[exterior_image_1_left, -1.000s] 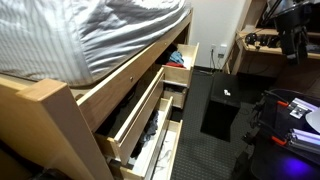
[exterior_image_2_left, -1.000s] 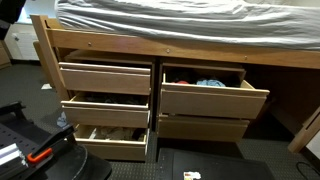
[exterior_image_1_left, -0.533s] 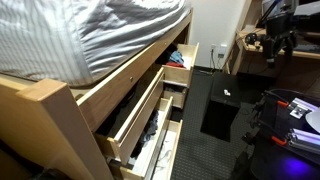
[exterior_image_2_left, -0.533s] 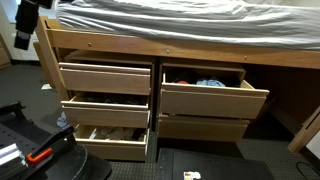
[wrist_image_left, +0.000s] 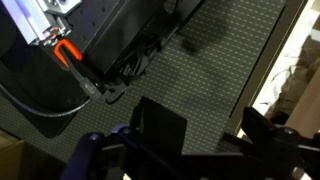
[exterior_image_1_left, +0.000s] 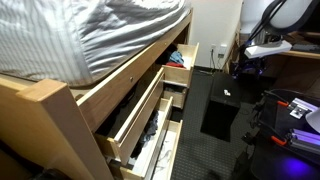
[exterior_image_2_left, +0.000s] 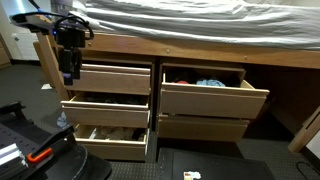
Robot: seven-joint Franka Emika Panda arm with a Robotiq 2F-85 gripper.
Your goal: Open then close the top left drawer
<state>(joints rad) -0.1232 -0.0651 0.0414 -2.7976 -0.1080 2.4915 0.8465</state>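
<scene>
The top left drawer [exterior_image_2_left: 105, 78] is a pale-wood drawer with a plain front, under the bed rail at the top of the left column. It is out a good way and its contents are hidden. My gripper [exterior_image_2_left: 68, 68] hangs fingers-down in front of the drawer's left end, apart from it, and also shows in an exterior view [exterior_image_1_left: 244, 68]. In the wrist view the two dark fingers [wrist_image_left: 212, 140] stand wide apart with nothing between them, over the dark floor mat.
Below it, a drawer with dark contents [exterior_image_2_left: 105, 108] and a drawer with white and dark items [exterior_image_2_left: 110, 140] stand open. The top right drawer [exterior_image_2_left: 205, 95] with blue and red items is open. A black box [exterior_image_1_left: 222, 105] stands on the floor mat.
The arm has swung down from high up beside the bed to the level of the top left drawer's front. The drawers have not moved.
</scene>
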